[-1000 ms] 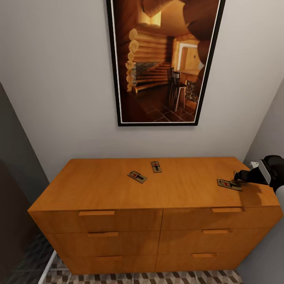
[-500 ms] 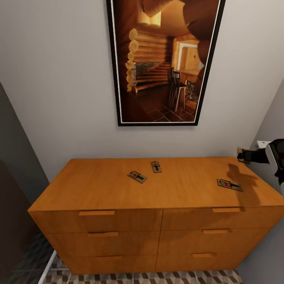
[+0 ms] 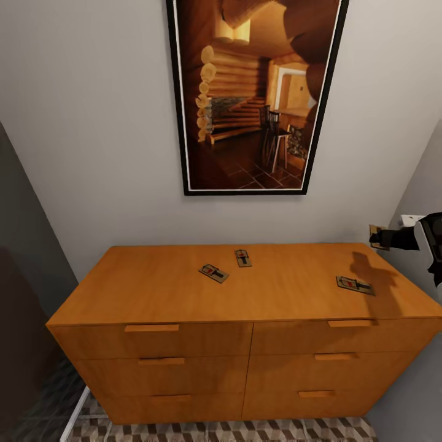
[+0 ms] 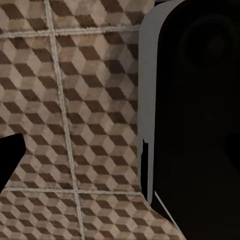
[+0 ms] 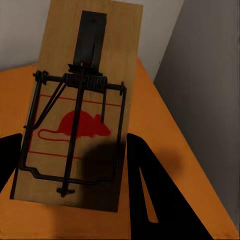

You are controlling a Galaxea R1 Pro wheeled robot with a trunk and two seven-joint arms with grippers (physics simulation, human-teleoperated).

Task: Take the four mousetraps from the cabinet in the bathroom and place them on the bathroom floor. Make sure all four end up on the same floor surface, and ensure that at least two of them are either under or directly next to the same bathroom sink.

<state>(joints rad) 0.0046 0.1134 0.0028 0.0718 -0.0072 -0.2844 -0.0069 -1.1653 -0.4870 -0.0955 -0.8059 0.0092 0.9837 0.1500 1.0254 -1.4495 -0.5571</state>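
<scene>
Item: my right gripper (image 3: pixel 382 237), at the far right of the head view, raised above the right end of the cabinet (image 3: pixel 245 294). Its jaws are clamped on one mousetrap (image 5: pixel 80 115), lifted clear of the wood. In the right wrist view this trap stands between my two dark fingers (image 5: pixel 150 190): a pale wooden board with a red mouse print, a black wire bar and a coiled spring across it. Orange cabinet top and grey wall lie behind it.

Item: three mousetraps lying flat on the cabinet top. One (image 3: pixel 213 272) sits near the middle, turned at an angle. A second (image 3: pixel 243 258) lies just beside it, closer to the wall. A third (image 3: pixel 355 285) rests near the right end, next to the shadow of my right arm.

Item: the cabinet, long and low, orange-brown, with six drawers in two columns, each with a wooden bar handle, all shut. It stands against a grey wall.

Item: a framed picture (image 3: pixel 255 92) of a log-cabin interior, hanging on the wall above the cabinet.

Item: the bathroom floor (image 4: pixel 65 100), tiled in a brown, beige and white cube pattern with pale grout lines. It shows in the left wrist view and as a strip under the cabinet front in the head view.

Item: my left gripper, a dark fingertip (image 4: pixel 10 155) at the edge of the left wrist view over the tiles. I cannot tell whether those jaws are apart or together.
</scene>
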